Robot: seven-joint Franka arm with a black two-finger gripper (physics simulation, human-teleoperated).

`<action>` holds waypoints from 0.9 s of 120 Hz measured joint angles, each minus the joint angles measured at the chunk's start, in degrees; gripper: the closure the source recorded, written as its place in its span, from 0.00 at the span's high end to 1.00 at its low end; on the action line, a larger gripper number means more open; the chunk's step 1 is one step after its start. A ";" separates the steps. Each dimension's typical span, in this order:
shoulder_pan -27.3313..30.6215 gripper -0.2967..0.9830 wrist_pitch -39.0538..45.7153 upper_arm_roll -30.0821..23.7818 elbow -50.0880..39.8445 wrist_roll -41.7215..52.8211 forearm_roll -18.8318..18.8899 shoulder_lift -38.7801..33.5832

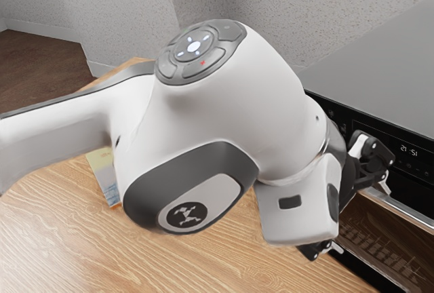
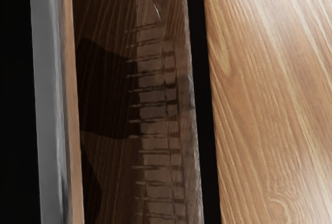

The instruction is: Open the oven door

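Floor [image 1: 27, 62]: dark brown wood, at the exterior view's left, well apart from the oven [image 1: 380, 62].
Wall [image 1: 115, 8]: speckled grey, behind the oven.
Card [image 1: 103, 171]: pale yellow and blue, flat on the table, apart from the oven; the arm partly hides it.
Arm [image 1: 271, 96]: white with grey caps, coming from the exterior view's left and reaching to the oven's front.
Table [image 1: 54, 239]: light grained wood, running up to the oven's front.
Gripper [image 1: 361, 217]: open, its two black fingers spread well apart, close in front of the oven; it grips nothing.
Oven door [image 1: 359, 266]: on the oven's front, below the control panel, and shut as far as the views show.
Window [image 2: 155, 99]: brown glass in the oven's door, with rack-like bars showing in it.
Handle [image 2: 47, 99]: a straight silver bar across the oven's front, above the window and near the gripper.
Display [image 1: 409, 150]: lit white digits on the oven's black panel.
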 joint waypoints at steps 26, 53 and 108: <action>-0.09 0.77 -0.08 -0.02 2.17 -1.31 0.35 1.77; 0.17 0.77 -0.21 -0.04 2.20 -2.21 1.06 3.12; -12.79 0.76 -16.15 -2.78 14.39 -11.46 10.16 -32.55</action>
